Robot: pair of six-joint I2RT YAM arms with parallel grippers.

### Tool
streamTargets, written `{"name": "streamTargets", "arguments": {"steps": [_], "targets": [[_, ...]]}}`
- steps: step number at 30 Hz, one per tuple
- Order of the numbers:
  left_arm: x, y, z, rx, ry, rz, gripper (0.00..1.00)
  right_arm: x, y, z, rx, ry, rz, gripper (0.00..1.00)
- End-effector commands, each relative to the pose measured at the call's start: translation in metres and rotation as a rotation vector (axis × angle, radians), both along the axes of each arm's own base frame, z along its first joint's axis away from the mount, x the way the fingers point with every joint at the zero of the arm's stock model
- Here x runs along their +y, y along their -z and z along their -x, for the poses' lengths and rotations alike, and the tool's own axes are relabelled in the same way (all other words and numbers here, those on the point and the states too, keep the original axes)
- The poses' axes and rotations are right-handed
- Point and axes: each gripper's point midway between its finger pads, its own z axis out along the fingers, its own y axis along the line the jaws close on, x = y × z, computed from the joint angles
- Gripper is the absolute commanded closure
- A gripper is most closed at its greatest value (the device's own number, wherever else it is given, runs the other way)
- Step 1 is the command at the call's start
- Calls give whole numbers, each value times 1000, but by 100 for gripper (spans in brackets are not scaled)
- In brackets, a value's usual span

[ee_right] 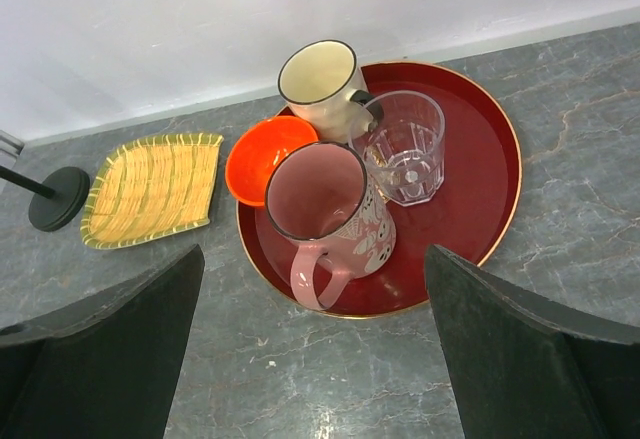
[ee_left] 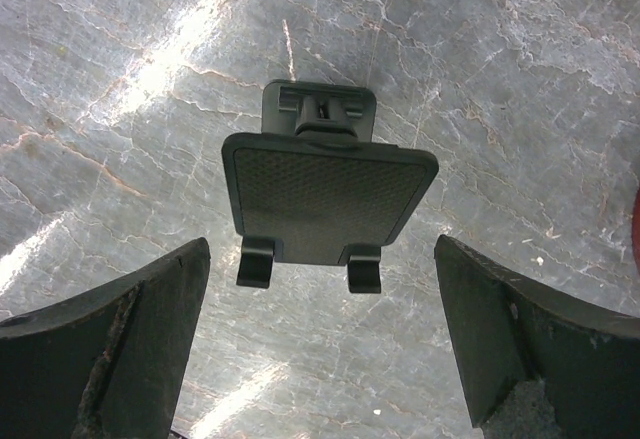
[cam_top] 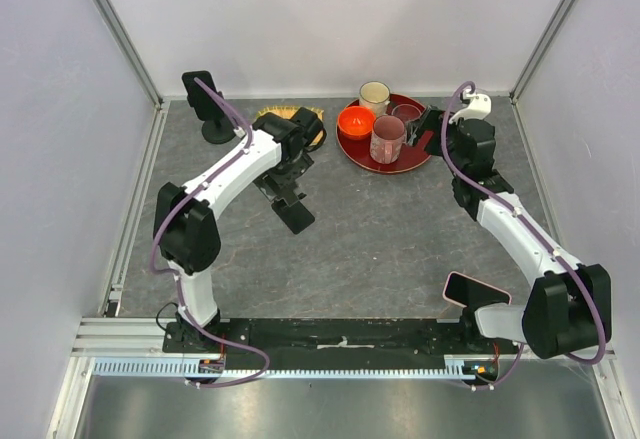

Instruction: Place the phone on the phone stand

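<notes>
The phone (cam_top: 478, 289), dark with a pink rim, lies flat at the front right beside the right arm's base. The phone stand (cam_top: 206, 109), black with a round disc base (ee_right: 58, 199) and a thin stem, stands at the back left. My left gripper (cam_top: 286, 173) hovers open over a second black holder (ee_left: 328, 199), which has a textured plate and two hook lips; the holder lies ahead of the fingertips, untouched. My right gripper (cam_top: 434, 127) stands open above the near rim of the red tray (ee_right: 490, 189), holding nothing.
The red tray (cam_top: 352, 151) carries a cream mug (ee_right: 318, 84), an orange bowl (ee_right: 255, 164), a clear glass (ee_right: 405, 144) and a pink mug (ee_right: 330, 214). A woven yellow-green tray (ee_right: 155, 189) lies beside the phone stand. White walls and metal rails enclose the table.
</notes>
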Motion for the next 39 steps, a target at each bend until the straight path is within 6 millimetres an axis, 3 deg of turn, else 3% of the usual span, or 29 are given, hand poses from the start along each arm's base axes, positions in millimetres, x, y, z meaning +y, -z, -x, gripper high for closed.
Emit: {"name": "streamTargets", "arguments": {"steps": [1, 11, 15, 21, 27, 30, 33, 34, 39], "targets": [[4, -3, -13, -32, -76, -16, 0, -1, -15, -2, -55, -13, -46, 2], [14, 9, -15, 1, -97, -68, 0, -4, -10, -4, -46, -23, -70, 2], [17, 12, -16, -9, -95, -84, 6, -3, -8, -5, -42, -26, -74, 2], [23, 11, -20, -60, -90, -98, 33, -4, -5, -6, -35, -26, -78, 2], [24, 12, -25, -101, -48, -101, 42, -2, -3, -7, -31, -33, -81, 2], [29, 7, -28, -134, -9, -131, 55, -2, -3, -7, -31, -33, -81, 2], [44, -4, -30, -171, 40, -212, 93, -3, -1, -8, -27, -30, -80, 2], [48, -9, -30, -183, 54, -233, 98, -3, 0, -9, -25, -32, -80, 2], [86, -35, -33, -206, 151, -488, 98, -2, 1, -10, -24, -36, -84, 2]]}}
